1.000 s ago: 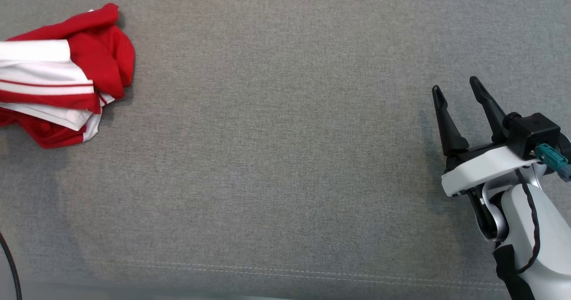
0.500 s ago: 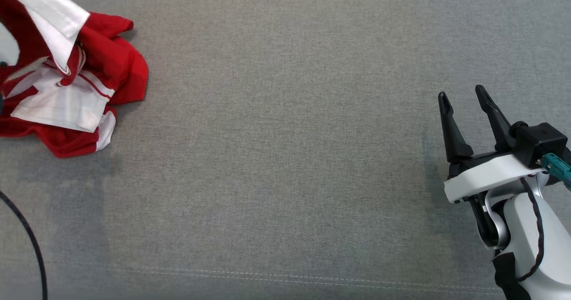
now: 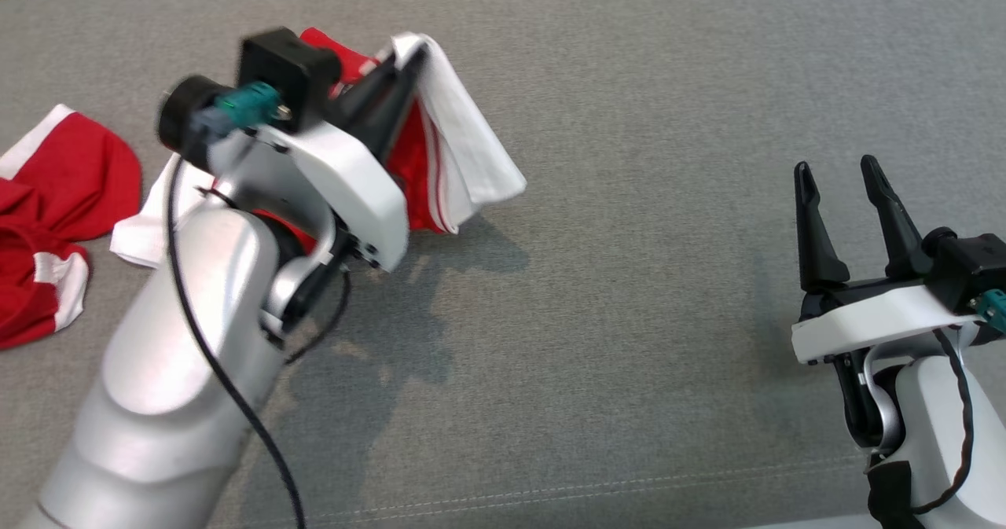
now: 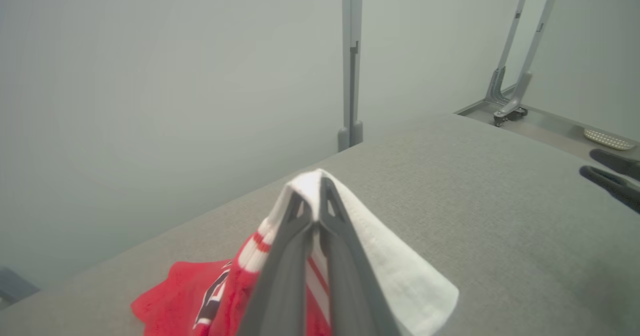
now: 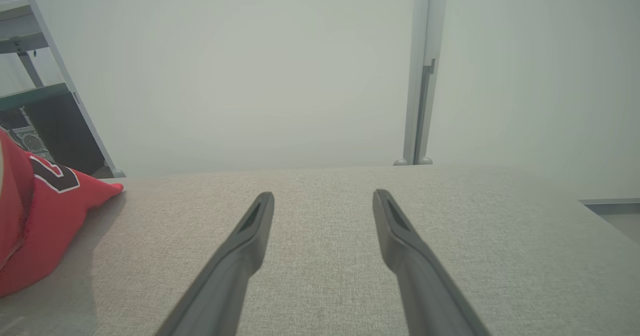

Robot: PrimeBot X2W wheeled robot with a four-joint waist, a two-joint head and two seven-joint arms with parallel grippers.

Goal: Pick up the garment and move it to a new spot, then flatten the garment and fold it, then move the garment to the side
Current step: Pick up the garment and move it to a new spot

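Red and white jersey garment [image 3: 464, 148] is barely past pick-up: your left gripper [image 3: 410, 56] is clamped on a white fold held above the grey fabric surface [image 3: 629, 293], the rest trailing on it, while your right gripper [image 3: 835, 167] sits wide open, so placing, flattening, folding and the side-move all remain.

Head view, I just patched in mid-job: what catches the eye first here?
The red and white garment stands out: the shut left gripper holds a white edge of it up at upper left, while its red part lies on the grey cloth surface at far left. At lower right, the right gripper is open with nothing between its fingers.
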